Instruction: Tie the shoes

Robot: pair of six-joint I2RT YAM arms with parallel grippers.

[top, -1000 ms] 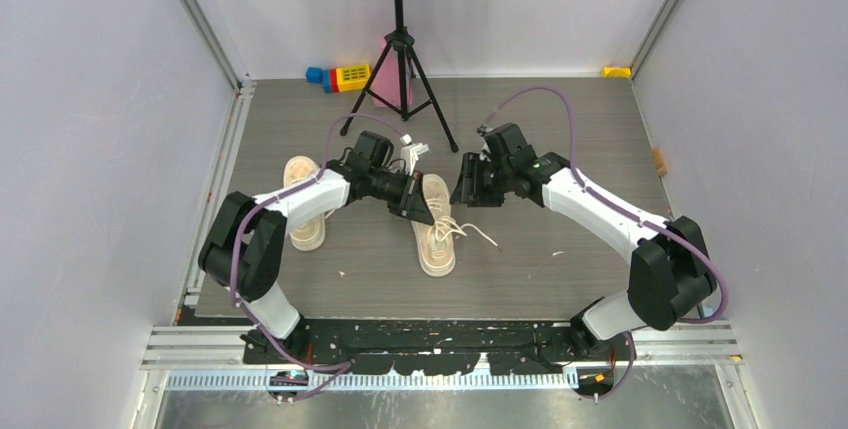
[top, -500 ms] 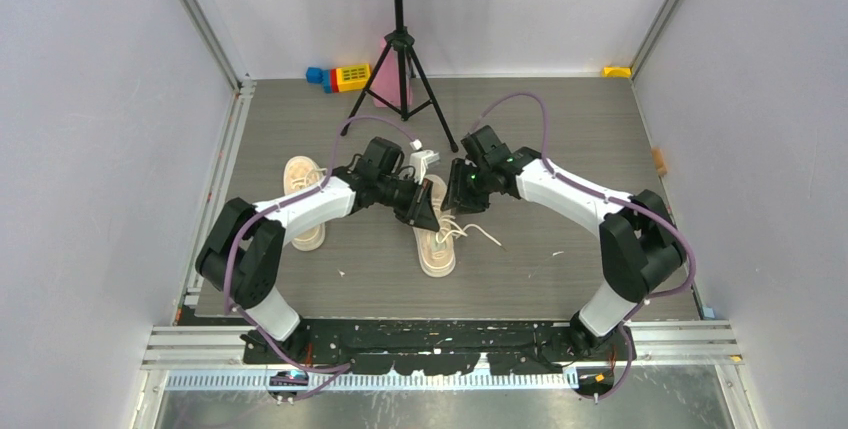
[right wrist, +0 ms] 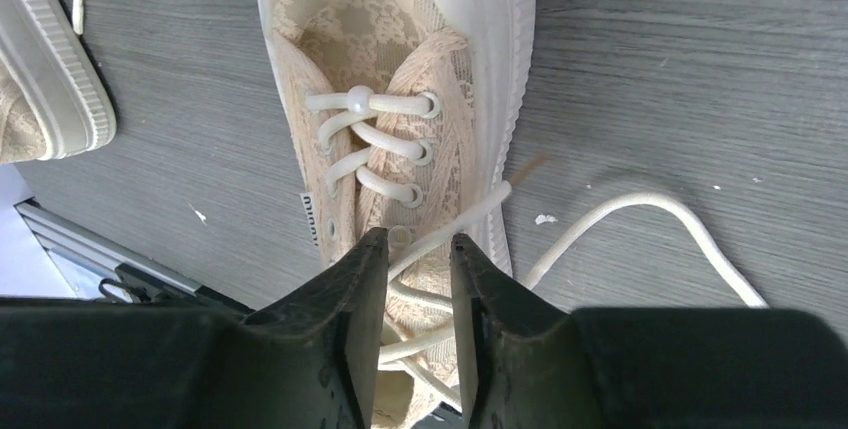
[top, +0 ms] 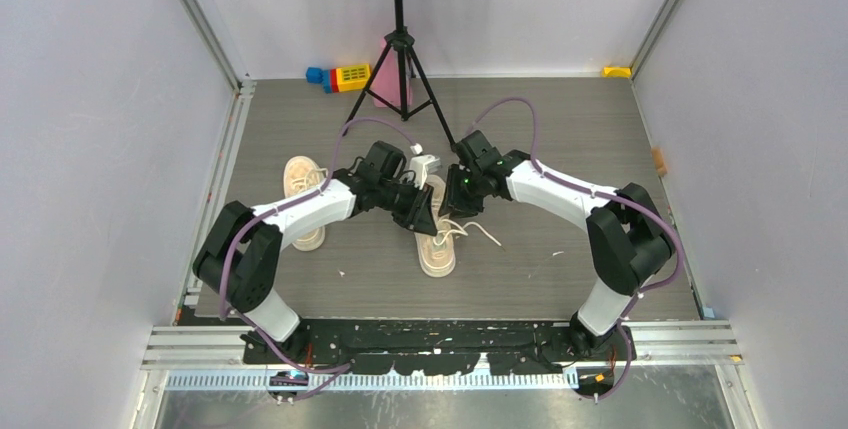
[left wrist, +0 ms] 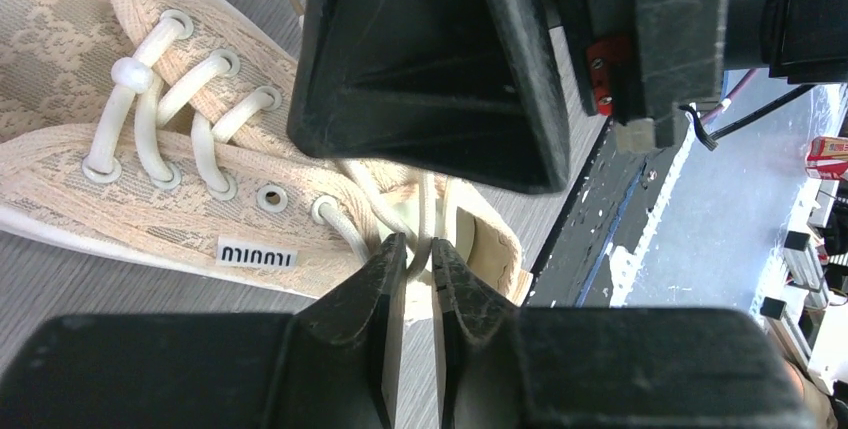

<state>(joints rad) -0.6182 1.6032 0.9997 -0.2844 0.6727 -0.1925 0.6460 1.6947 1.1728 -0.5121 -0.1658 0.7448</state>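
Observation:
Two cream sneakers lie on the grey table. One shoe (top: 436, 239) is in the middle and the other shoe (top: 303, 199) is to the left. My left gripper (top: 421, 209) is over the middle shoe (left wrist: 120, 159), near its heel opening. Its jaws are opening slightly around a white lace (left wrist: 425, 204). My right gripper (top: 455, 194) hovers close beside it, over the same shoe (right wrist: 390, 69). Its jaws stand a little apart (right wrist: 418, 244), with lace strands running between them, not pinched. A loose lace end (right wrist: 650, 209) loops over the table to the right.
A black tripod stand (top: 400, 69) rises at the back of the table, just behind both grippers. Coloured toy blocks (top: 340, 76) and a yellow piece (top: 617, 71) lie along the back edge. The second shoe's sole (right wrist: 45, 69) shows at the left of the right wrist view.
My right gripper has moved a little left and down, from beside the shoe to right over it, close to the left gripper. The left gripper shifted slightly right, its jaws now opening around the lace.

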